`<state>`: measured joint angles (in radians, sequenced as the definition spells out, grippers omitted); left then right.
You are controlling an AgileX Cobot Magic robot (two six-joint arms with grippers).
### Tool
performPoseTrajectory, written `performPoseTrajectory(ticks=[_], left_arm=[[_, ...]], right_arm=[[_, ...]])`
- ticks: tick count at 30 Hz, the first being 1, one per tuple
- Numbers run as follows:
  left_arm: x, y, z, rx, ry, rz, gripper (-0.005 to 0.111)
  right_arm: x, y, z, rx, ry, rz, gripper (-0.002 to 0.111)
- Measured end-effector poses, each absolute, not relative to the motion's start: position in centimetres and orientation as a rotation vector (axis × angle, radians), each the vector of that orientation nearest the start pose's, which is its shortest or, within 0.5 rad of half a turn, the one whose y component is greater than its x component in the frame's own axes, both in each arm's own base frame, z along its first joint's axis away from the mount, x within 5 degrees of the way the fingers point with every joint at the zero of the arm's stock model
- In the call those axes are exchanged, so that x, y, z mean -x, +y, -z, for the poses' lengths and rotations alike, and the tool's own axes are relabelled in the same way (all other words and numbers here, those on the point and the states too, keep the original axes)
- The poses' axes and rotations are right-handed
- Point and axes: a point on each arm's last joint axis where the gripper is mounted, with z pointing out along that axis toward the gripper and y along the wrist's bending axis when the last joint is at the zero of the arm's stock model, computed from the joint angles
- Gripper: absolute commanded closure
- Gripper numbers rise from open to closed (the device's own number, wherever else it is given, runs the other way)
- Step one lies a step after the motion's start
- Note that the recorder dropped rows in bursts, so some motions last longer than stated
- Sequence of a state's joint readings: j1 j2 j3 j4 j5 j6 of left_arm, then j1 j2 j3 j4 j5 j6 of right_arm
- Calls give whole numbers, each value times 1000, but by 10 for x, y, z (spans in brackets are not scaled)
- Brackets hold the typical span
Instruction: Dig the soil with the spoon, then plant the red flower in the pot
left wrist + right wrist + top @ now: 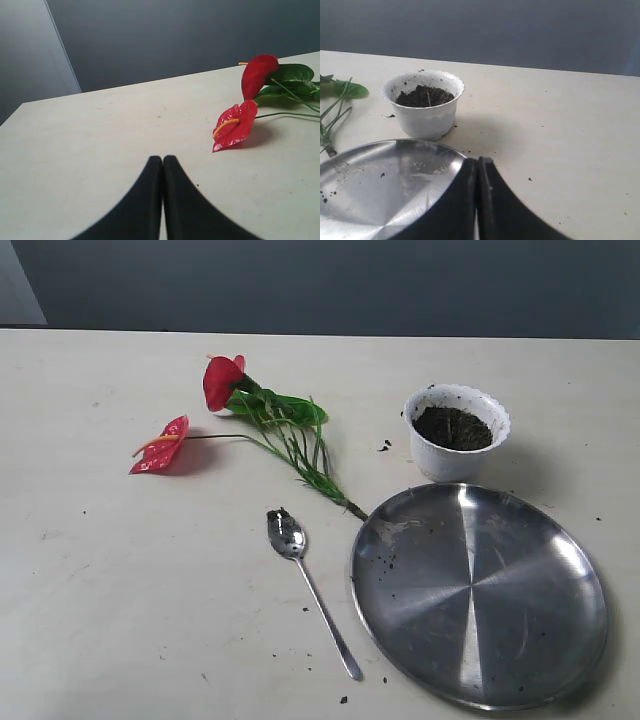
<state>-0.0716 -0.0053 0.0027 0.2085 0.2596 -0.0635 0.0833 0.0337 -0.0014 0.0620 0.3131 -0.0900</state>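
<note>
The red flower (pixel 225 400) lies flat on the table, two red blooms to the left and green stems running toward the plate; it also shows in the left wrist view (pixel 240 122). The spoon (pixel 300 565) lies beside it, bowl smeared dark. The white scalloped pot (pixel 456 432) holds the soil (pixel 452 427), and both appear in the right wrist view as pot (pixel 424 105) and soil (pixel 425 96). My left gripper (pixel 162 159) is shut, empty, short of the nearer bloom. My right gripper (pixel 477 161) is shut, empty, over the plate's edge. Neither arm appears in the exterior view.
A large round steel plate (pixel 478 595) with a few soil crumbs lies in front of the pot, and its rim (pixel 350 150) shows in the right wrist view. Loose crumbs (pixel 384 446) dot the table near the pot.
</note>
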Motion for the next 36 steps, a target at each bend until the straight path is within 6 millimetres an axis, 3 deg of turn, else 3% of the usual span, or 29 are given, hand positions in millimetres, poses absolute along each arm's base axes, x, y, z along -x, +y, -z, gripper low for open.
performPoseTrajectory(ticks=[6,15,18,19,21,24,26,30,36], left_arm=[[-55,1,-190,-143,1730,-95,105],[-55,1,-190,-143,1730,-95,105],[-55,1,-190,-143,1730,-95,105],[-55,1,-190,-143,1730,-95,105],[-55,1,-190,-143,1730,-95,105],[-55,1,-190,-143,1730,-95,105],[-55,1,-190,-143,1730,-95,105],[-55,1,-190,-143,1730,-95,105],[-55,1,-190,-143,1730,-95,105]], right_arm=[[-57,5,-190,141,1747,-10,109],[-57,4,-226,72,1359,-35,109],[-56,1,-231,-136,1293,-253,109],[-56,0,-230,-294,1286,-435,109],[-58,1,-224,-477,1326,-651,109],[-58,4,-217,-538,1396,-708,109],[-59,5,-216,-520,1454,-683,109],[-64,6,-247,-406,1513,-552,109],[-104,9,-261,-361,1766,-407,109]])
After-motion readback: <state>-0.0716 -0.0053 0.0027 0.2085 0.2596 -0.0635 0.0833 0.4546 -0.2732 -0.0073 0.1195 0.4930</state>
